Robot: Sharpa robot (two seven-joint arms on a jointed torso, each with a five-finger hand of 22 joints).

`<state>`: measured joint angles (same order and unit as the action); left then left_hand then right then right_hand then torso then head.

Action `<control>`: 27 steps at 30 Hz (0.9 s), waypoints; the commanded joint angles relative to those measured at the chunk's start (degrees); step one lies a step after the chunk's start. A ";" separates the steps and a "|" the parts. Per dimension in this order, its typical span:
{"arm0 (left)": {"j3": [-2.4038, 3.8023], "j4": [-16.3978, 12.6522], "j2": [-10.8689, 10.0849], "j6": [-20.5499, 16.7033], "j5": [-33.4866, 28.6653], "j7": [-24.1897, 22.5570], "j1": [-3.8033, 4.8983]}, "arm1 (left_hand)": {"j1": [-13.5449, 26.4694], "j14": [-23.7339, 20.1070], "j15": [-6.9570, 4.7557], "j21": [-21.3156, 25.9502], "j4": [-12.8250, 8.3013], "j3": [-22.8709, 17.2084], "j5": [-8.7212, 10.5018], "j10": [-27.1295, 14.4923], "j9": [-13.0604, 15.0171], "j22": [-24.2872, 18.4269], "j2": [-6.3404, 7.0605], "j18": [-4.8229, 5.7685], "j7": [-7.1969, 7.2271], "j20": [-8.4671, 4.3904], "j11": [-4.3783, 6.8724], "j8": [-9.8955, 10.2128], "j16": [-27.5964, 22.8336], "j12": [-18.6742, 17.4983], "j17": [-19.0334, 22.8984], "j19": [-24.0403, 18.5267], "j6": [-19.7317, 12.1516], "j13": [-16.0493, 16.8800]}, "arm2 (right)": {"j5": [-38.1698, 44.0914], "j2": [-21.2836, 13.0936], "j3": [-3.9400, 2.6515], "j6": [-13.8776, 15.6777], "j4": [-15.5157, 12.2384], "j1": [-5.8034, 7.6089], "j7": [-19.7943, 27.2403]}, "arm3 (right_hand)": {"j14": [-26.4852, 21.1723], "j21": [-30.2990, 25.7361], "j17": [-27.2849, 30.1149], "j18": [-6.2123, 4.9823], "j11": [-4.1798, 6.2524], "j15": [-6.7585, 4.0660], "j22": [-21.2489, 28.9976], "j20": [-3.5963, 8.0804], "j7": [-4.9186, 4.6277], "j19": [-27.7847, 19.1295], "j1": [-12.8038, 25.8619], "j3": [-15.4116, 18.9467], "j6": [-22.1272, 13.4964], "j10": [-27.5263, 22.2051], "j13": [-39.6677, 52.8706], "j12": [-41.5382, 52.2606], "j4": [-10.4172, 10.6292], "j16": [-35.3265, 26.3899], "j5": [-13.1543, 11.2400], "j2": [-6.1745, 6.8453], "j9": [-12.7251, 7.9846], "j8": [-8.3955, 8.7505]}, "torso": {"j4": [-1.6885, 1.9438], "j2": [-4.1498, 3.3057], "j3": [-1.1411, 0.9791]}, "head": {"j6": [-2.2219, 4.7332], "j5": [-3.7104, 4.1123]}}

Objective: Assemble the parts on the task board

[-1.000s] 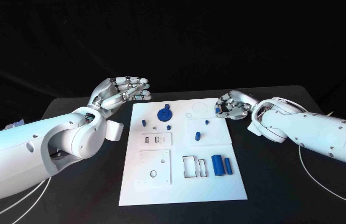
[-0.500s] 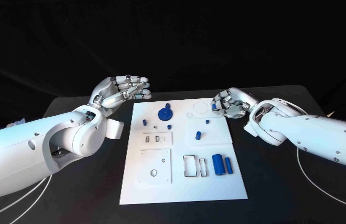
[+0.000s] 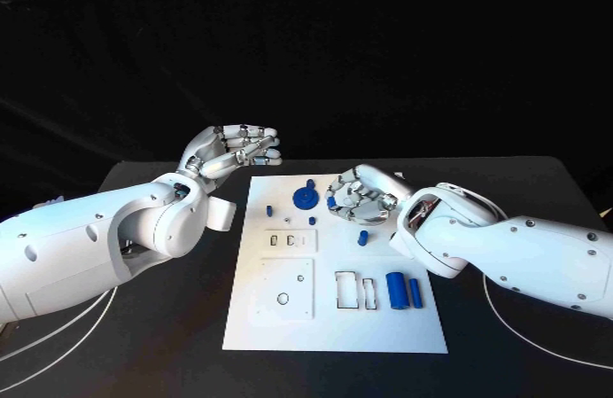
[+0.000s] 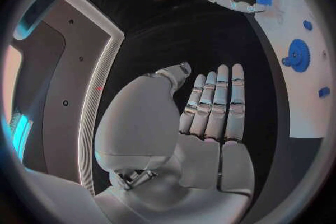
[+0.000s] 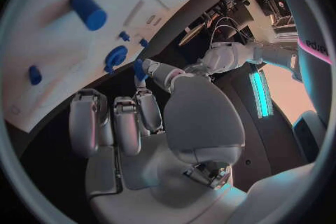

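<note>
A: My right hand pinches a blue peg above the board, beside the gear. Left hand empty, unclenched.
B: Square it over its hole, then lower slowly.

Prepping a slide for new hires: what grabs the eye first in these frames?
The white task board in the middle of the black table, dotted with small blue parts, the blue gear near its far end. Above that end hangs the right hand, fingers curled, a small blue part at its fingertips. The left hand is raised off the board's far left corner, holding nothing.
</note>
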<state>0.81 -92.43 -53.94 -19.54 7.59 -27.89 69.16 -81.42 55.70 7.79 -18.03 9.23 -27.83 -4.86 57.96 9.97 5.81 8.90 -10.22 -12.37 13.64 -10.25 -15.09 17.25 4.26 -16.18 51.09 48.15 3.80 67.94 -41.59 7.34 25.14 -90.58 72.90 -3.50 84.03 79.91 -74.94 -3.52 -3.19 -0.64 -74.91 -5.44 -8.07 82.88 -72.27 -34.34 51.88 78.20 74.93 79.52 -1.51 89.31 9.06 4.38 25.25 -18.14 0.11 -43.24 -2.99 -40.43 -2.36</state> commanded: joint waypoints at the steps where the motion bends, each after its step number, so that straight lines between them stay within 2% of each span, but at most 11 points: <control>1: 0.02 0.57 0.50 1.16 -0.41 -0.34 0.03 | 0.70 -0.40 0.08 0.33 0.15 -0.34 0.25 0.02 0.09 -0.05 0.06 -0.27 -1.17 0.38 -0.30 0.24 -0.24 -0.29 -0.05 0.18 -0.23 0.03 | 4.46 1.80 0.18 -1.05 -0.59 -0.33 -5.30 | 5.50 -0.34 -13.06 0.39 -0.10 -0.11 -4.20 0.18 0.03 -0.32 0.00 -0.30 -0.06 -0.25 0.21 -0.33 0.05 0.02 0.04 -0.45 1.59 -1.20 | 0.06 0.21 0.31 | -0.33 -0.82; 4: 0.02 0.90 0.75 1.10 -0.42 -0.33 0.03 | 0.69 -0.39 0.07 0.33 0.11 -0.40 0.24 0.06 0.10 -0.06 0.03 -0.28 -1.15 0.38 -0.29 0.23 -0.26 -0.29 -0.08 0.19 -0.20 0.04 | 6.35 3.76 0.37 -1.58 -0.64 -0.72 -7.01 | 5.47 -0.29 -12.96 0.40 -0.12 -0.10 -4.25 0.17 0.02 -0.29 0.09 -0.29 -0.07 -0.23 0.23 -0.32 0.08 -0.01 0.00 -0.45 1.61 -1.23 | 0.10 0.21 0.37 | -0.54 -1.06; 6: 0.02 1.02 0.83 1.06 -0.43 -0.31 0.03 | 0.69 -0.39 0.07 0.33 0.11 -0.40 0.24 0.06 0.10 -0.06 0.03 -0.28 -1.15 0.38 -0.29 0.23 -0.26 -0.29 -0.08 0.19 -0.20 0.04 | 7.40 4.96 0.46 -1.96 -0.43 -0.97 -8.04 | 5.47 -0.29 -12.96 0.40 -0.12 -0.10 -4.25 0.17 0.02 -0.29 0.09 -0.29 -0.07 -0.23 0.23 -0.32 0.08 -0.01 0.00 -0.45 1.61 -1.23 | -0.01 0.11 0.22 | -0.64 -1.27; 8: 0.02 1.10 0.89 1.06 -0.43 -0.29 0.03 | 0.69 -0.39 0.07 0.33 0.11 -0.40 0.24 0.06 0.10 -0.06 0.03 -0.28 -1.15 0.38 -0.29 0.23 -0.26 -0.29 -0.08 0.19 -0.20 0.04 | 8.33 6.07 0.54 -2.22 -0.10 -1.30 -8.97 | 5.47 -0.28 -12.93 0.41 -0.14 -0.07 -4.28 0.14 0.01 -0.26 0.31 -0.24 -0.09 -0.24 0.21 -0.35 0.14 -0.02 -0.09 -0.40 1.66 -1.30 | -0.02 0.10 0.17 | -0.67 -1.32; 13: 0.02 1.14 1.03 1.07 -0.44 -0.28 0.04 | 0.69 -0.39 0.07 0.33 0.11 -0.40 0.24 0.06 0.10 -0.06 0.03 -0.28 -1.15 0.38 -0.29 0.23 -0.26 -0.29 -0.08 0.19 -0.20 0.04 | 11.01 8.72 0.79 -2.88 1.23 -2.41 -11.11 | 5.45 -0.31 -12.86 0.40 -0.15 -0.07 -4.25 0.13 0.02 -0.28 0.42 -0.21 -0.11 -0.22 0.24 -0.33 0.15 -0.05 -0.13 -0.36 1.68 -1.32 | 0.09 0.08 0.23 | -1.01 -1.71; 16: 0.02 1.11 1.07 1.09 -0.44 -0.27 0.04 | 0.69 -0.39 0.07 0.33 0.11 -0.40 0.24 0.06 0.10 -0.06 0.03 -0.28 -1.15 0.38 -0.29 0.23 -0.26 -0.29 -0.08 0.19 -0.20 0.04 | 12.01 9.61 0.86 -3.10 1.87 -2.96 -11.84 | 5.45 -0.32 -12.85 0.40 -0.15 -0.06 -4.25 0.12 0.02 -0.27 0.60 -0.14 -0.14 -0.21 0.24 -0.34 0.17 -0.05 -0.20 -0.24 1.72 -1.37 | 0.24 0.03 0.19 | -1.21 -1.84; 27: 0.01 1.00 1.26 1.27 -0.44 -0.20 0.04 | 0.66 -0.36 0.05 0.33 0.00 -0.53 0.23 0.14 0.13 -0.09 -0.03 -0.28 -1.13 0.37 -0.26 0.21 -0.29 -0.29 -0.15 0.21 -0.14 0.05 | 14.12 12.04 1.11 -4.22 3.88 -4.63 -12.51 | 5.45 -0.26 -12.84 0.42 -0.13 -0.06 -4.34 0.10 0.05 -0.20 0.91 0.00 -0.16 -0.10 0.36 -0.25 0.15 -0.06 -0.29 0.05 1.79 -1.48 | 0.20 0.06 0.22 | -2.00 -2.37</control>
<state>0.80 -91.31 -52.82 -19.45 7.32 -27.80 69.16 -81.42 55.70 7.79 -18.03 9.24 -28.15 -4.86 57.96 10.01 5.82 8.90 -10.22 -12.37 13.64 -10.25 -15.09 17.25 4.26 -16.28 51.09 48.15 3.80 79.78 -29.67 8.47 22.12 -86.87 68.36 -14.81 84.02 79.92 -74.93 -3.52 -3.19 -0.64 -74.94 -5.44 -8.11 82.88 -72.22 -34.32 51.21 78.20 74.91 79.52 -1.51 89.31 8.71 4.38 25.25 -18.14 0.31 -43.22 -2.77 -42.27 -4.61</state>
